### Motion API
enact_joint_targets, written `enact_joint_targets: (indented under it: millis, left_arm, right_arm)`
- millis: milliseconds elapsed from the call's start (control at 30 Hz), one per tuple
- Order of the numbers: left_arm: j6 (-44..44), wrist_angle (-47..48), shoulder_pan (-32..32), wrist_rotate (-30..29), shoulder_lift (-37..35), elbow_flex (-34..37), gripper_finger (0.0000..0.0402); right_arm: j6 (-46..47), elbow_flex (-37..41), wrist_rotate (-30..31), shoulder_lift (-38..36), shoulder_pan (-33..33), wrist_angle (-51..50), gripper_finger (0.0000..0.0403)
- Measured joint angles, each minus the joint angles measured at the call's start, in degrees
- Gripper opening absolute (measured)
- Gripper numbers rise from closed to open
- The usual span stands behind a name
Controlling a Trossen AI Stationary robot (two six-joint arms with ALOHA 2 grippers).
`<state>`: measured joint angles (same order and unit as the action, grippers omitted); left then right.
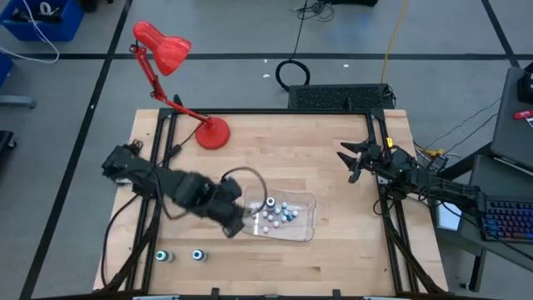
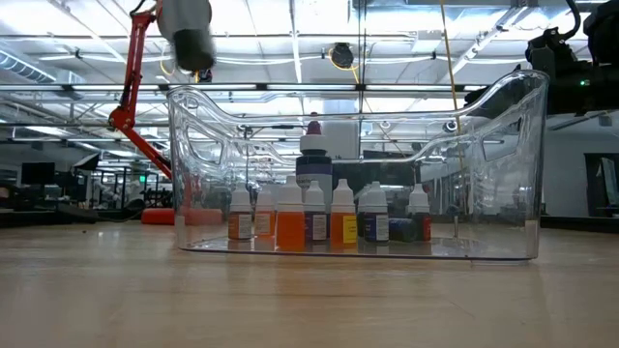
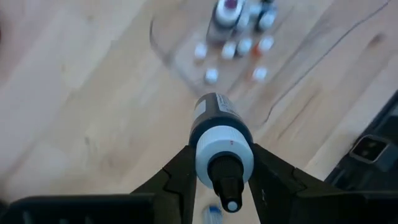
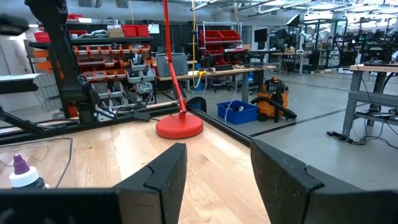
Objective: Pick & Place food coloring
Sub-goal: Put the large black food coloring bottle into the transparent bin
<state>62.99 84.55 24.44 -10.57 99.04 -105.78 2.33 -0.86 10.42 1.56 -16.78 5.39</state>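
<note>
Broadly, the pale plank table [image 1: 333, 179] carries a clear, round-cornered plastic tray [image 1: 306, 218] of small white-capped food coloring bottles [image 2: 311, 215]. Beside it, the left gripper [image 3: 219, 186] pinches a dark cylindrical bottle [image 3: 219, 127]. The right gripper [image 4: 217, 171] hovers spread, well apart.

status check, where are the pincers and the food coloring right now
Left pincer shut on a dark bottle, beside the clear tray. Right pincer open, waiting at table's right. Small bottles in tray; two outside. Nothing blocking.
</note>
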Motion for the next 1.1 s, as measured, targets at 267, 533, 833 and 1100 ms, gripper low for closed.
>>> enact_joint_targets:
  millis: [267,533,833,1100]
  left_arm:
    - [-11.6,-0.6,-6.9,3.2,2.6,-3.6,0.012]
    - [-18.6,-1.3,-9.0,10.8,10.2,-3.8,0.012]
    - [-19.4,-1.7,-8.6,10.4,11.9,-3.7,0.012]
    - [-19.4,-3.4,-7.6,9.2,12.0,-3.6,0.012]
  right_arm:
    - [0.0,0.0,0.0,0.0,0.0,0.0,0.0167]
    - [0.0,0.0,0.0,0.0,0.0,0.0,0.0167]
    - [0.0,0.0,0.0,0.0,0.0,0.0,0.0167]
    - [0.0,0.0,0.0,0.0,0.0,0.0,0.0167]
